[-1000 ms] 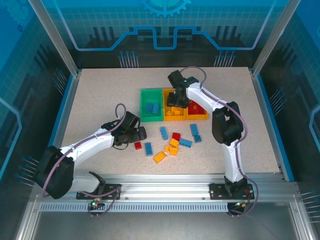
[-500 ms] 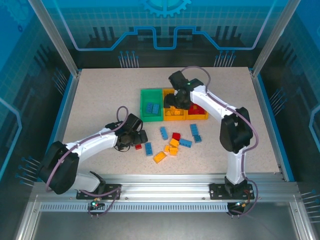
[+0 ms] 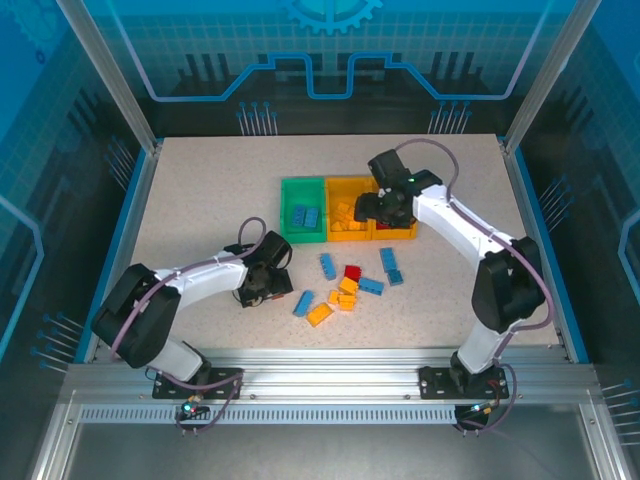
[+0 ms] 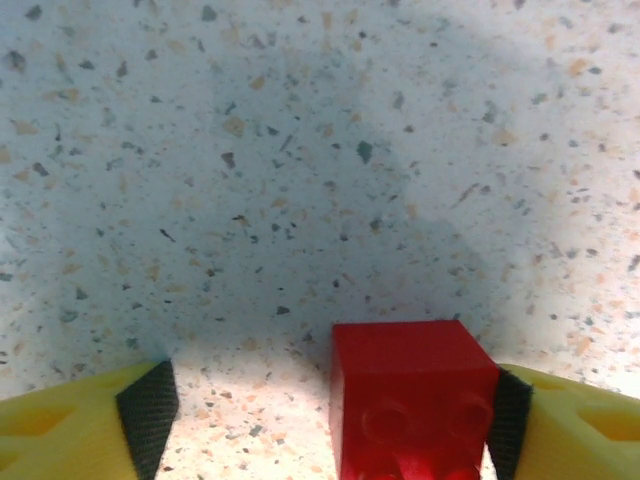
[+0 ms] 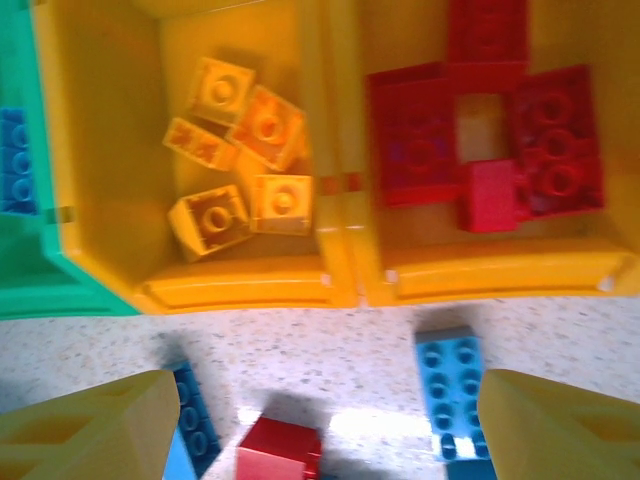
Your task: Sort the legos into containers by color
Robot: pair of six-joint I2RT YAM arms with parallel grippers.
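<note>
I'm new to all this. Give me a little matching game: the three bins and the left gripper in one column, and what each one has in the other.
Column 1
1. green bin
2. middle bin
3. right-hand bin
4. left gripper

Column 2
A. red bricks
B. one red brick, on the table between its fingers
C. blue bricks
D. orange-yellow bricks

Pairs: 1-C, 2-D, 3-A, 4-B
</note>
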